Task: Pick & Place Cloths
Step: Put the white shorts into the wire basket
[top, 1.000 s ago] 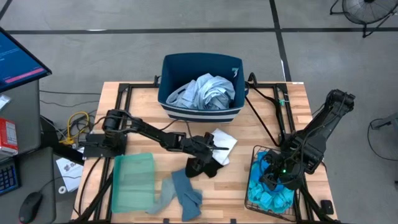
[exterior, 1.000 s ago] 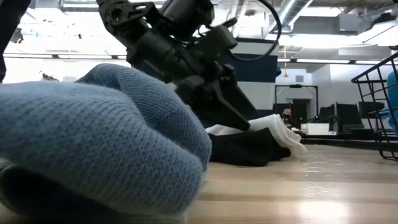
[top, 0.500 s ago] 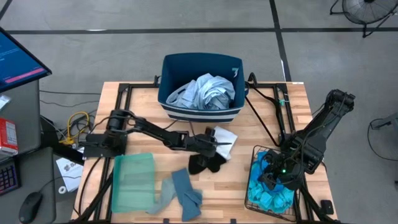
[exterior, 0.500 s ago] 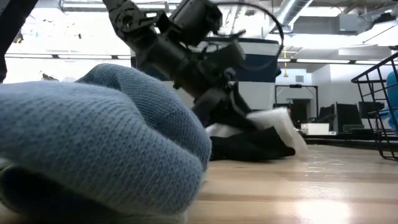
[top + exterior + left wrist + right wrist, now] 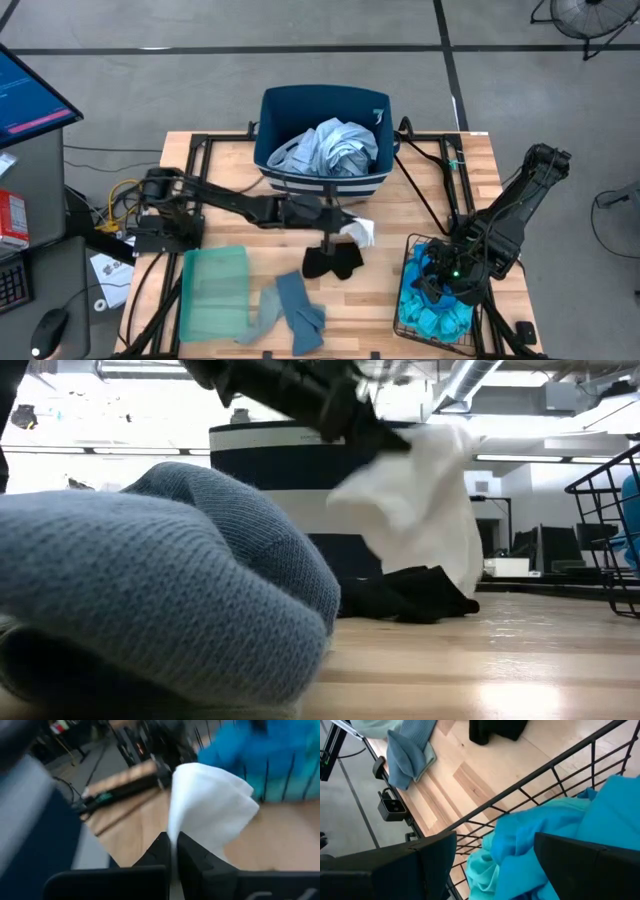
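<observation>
White cloth [image 5: 358,231] hangs off the tabletop [image 5: 440,190], pinched in the clenched fingers of the left gripper [image 5: 338,220], which sits just in front of the navy bin [image 5: 268,110] near the table's middle; the left wrist view shows the fabric [image 5: 210,812] rising from between the two closed dark fingers [image 5: 160,852], and the low view shows it [image 5: 415,495] dangling in front of the striped bin wall [image 5: 260,455]. Directly below it the small black cloth [image 5: 332,262] lies flat on the wood, apart from the white one. The pale blue-white shirt [image 5: 335,147] is heaped inside the bin. The grey-blue cloth [image 5: 292,312] lies crumpled at the front edge, just beside the pale green tray [image 5: 213,293], and fills the near side of the low view [image 5: 150,590]. The right gripper [image 5: 440,283] is above the wire basket [image 5: 412,250] at the right front corner, its fingers spread wide over the bright blue [image 5: 600,835] and turquoise [image 5: 482,870] cloths without gripping them
</observation>
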{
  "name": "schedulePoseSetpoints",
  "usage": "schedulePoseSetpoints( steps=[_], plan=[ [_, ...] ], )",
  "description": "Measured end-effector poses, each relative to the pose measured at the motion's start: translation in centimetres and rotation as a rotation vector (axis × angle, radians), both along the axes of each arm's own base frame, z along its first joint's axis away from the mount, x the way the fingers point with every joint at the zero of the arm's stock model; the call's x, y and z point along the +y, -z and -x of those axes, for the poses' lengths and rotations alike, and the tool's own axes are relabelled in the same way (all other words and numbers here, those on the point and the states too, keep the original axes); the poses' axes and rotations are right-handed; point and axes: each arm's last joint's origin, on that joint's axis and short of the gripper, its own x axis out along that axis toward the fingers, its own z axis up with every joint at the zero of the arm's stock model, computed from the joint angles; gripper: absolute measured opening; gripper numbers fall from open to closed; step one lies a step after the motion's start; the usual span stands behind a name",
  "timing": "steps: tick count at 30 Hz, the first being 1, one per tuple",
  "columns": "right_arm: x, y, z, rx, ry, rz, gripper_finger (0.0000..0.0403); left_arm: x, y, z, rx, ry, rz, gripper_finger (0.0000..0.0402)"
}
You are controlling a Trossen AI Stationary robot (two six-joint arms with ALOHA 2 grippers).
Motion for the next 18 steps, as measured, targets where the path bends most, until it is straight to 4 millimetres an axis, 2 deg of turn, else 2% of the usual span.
schedulePoseSetpoints(
  steps=[4,11,15,18],
  plan=[
    [0.0,0.0,0.0,-0.006,0.004,0.004,0.0260,0.3,-4.4,1.7,-0.137,-0.037,0.127,0.0001],
    [0.3,-0.2,-0.2,-0.035,0.000,-0.028,0.0260,1.8,-11.7,6.1,-0.389,-0.099,0.393,0.0001],
    [1.0,-0.9,-0.8,-0.117,-0.061,-0.068,0.0260,2.3,-14.7,8.6,-0.510,-0.112,0.515,0.0001],
    [1.7,-1.6,-1.3,-0.205,-0.118,-0.104,0.0260,2.4,-16.2,10.1,-0.566,-0.106,0.572,0.0001]
  ],
)
